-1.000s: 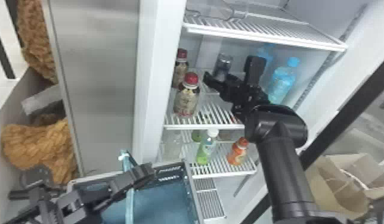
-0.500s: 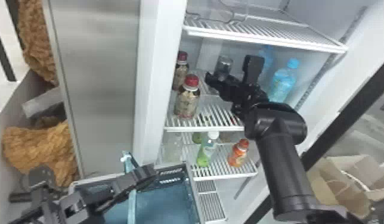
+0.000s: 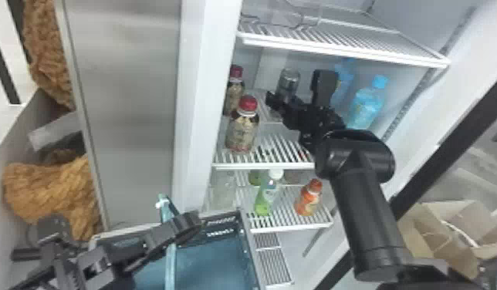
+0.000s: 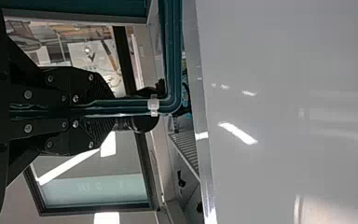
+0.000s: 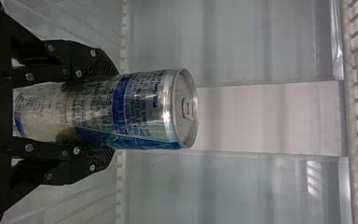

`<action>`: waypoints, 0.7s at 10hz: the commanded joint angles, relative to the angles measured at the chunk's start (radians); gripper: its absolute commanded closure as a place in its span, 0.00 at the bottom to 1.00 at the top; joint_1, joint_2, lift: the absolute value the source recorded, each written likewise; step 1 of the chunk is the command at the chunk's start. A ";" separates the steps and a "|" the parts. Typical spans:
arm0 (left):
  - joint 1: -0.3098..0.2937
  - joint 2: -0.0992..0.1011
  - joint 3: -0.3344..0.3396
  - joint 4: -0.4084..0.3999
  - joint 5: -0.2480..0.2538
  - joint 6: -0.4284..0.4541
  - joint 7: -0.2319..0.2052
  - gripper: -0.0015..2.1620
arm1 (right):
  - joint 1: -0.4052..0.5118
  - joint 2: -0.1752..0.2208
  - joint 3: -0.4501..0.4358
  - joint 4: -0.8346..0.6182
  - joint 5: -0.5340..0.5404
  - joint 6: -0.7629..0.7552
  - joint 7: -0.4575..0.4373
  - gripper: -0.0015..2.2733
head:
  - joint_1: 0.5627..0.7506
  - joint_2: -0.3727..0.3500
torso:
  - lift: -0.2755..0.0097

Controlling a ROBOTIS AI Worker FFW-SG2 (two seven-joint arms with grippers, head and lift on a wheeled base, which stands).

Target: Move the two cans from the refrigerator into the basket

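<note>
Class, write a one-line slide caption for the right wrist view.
Silver-and-blue can clasped in the right tool, lid exposed.

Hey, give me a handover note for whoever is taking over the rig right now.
Right gripper: shut around a can, inside the refrigerator.
Left gripper: closed on the handle of the basket, low at the refrigerator's front.
Done: one can is gripped, but not yet in the basket.
Left: bring that can out and into the basket. I cannot tell where the second can is, so check for it before calling the job finished.
</note>
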 commanded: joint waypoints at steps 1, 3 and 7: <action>0.003 0.000 0.000 0.000 0.002 0.000 0.000 0.55 | 0.029 0.002 0.001 -0.056 0.014 0.000 -0.001 0.56 | 0.40 0.09 | 0.86; 0.007 0.000 0.004 0.000 0.004 -0.003 -0.001 0.55 | 0.112 0.003 0.001 -0.208 0.012 0.061 -0.027 0.56 | 0.39 0.09 | 0.86; 0.012 0.000 0.008 0.000 0.006 -0.003 -0.006 0.55 | 0.247 -0.008 -0.001 -0.429 -0.034 0.172 -0.038 0.56 | 0.47 0.08 | 0.86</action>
